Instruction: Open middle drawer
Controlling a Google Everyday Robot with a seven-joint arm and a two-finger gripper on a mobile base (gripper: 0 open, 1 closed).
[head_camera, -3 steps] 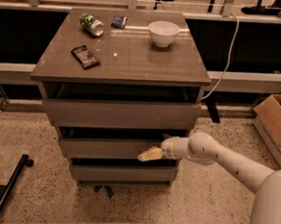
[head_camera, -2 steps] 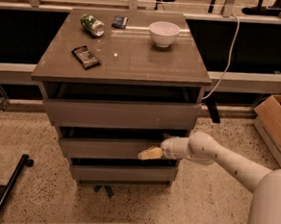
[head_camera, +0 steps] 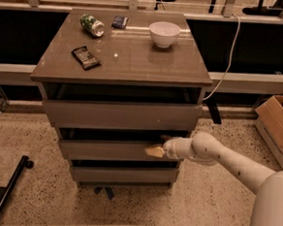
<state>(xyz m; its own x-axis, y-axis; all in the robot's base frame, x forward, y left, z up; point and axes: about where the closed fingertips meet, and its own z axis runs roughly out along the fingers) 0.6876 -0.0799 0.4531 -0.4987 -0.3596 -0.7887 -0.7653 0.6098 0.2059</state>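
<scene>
Camera view shows the hand (head_camera: 154,151) at the upper right edge of the middle drawer (head_camera: 105,150), the second of three fronts below the bench (head_camera: 135,61) top, its tip against the panel, open or closed I cannot tell

White smooth tubular arm (head_camera: 230,164); rounded joint housing, small dark dots. Pale yellow-tan gripper (head_camera: 154,151) at right end of middle drawer (head_camera: 105,150) front. Bulky white body (head_camera: 273,211).

Looks like an office or lab corner: speckled floor (head_camera: 41,151), loose cable (head_camera: 228,58) hanging down, cardboard box (head_camera: 276,125) on the floor, grey drawer unit (head_camera: 122,114). The gripper (head_camera: 154,151) sits at the middle drawer (head_camera: 105,150) front's top edge.
</scene>
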